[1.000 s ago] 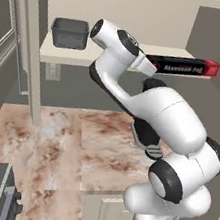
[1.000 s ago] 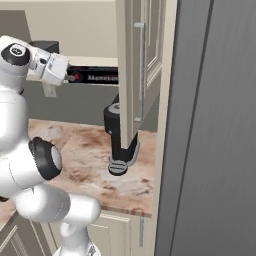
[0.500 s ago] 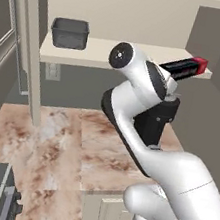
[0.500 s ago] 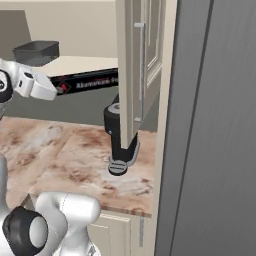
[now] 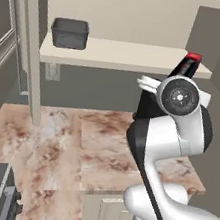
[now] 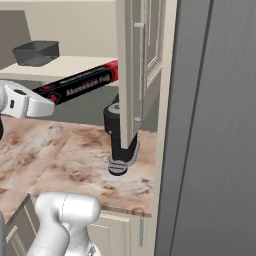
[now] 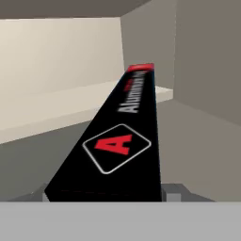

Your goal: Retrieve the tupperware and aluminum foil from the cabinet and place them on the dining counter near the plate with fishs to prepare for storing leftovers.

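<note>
Landmark: the plain cream shelf (image 5: 126, 56) inside the cream-beige wall cabinet (image 6: 142, 60); places below are given from it.

Change: a second ago the long black aluminum foil box with the red end (image 6: 80, 87) was already held level in front of the shelf's right part by the hand. It now slants up and out over the shelf's front edge, red end (image 5: 193, 57) highest.

Meaning: the foil seems lifted and partly drawn off the shelf, so the first retrieval is under way. The carry to the dining counter is not yet begun.

Tool: the two-finger gripper (image 7: 106, 197) pinches the foil box at its black end, the box running away from the hand toward the shelf.

Tupperware: the small dark grey rectangular tub (image 5: 69, 33) stands untouched at the shelf's left end, well apart from the foil.

Below the shelf: a brown-and-white marbled stone countertop (image 5: 61, 139).

Hidden: the arm's own bulk covers most of the box in the left base view. The fingertips are cut off at the hand view's bottom. Whether the red end touches the shelf is hard to tell.
</note>
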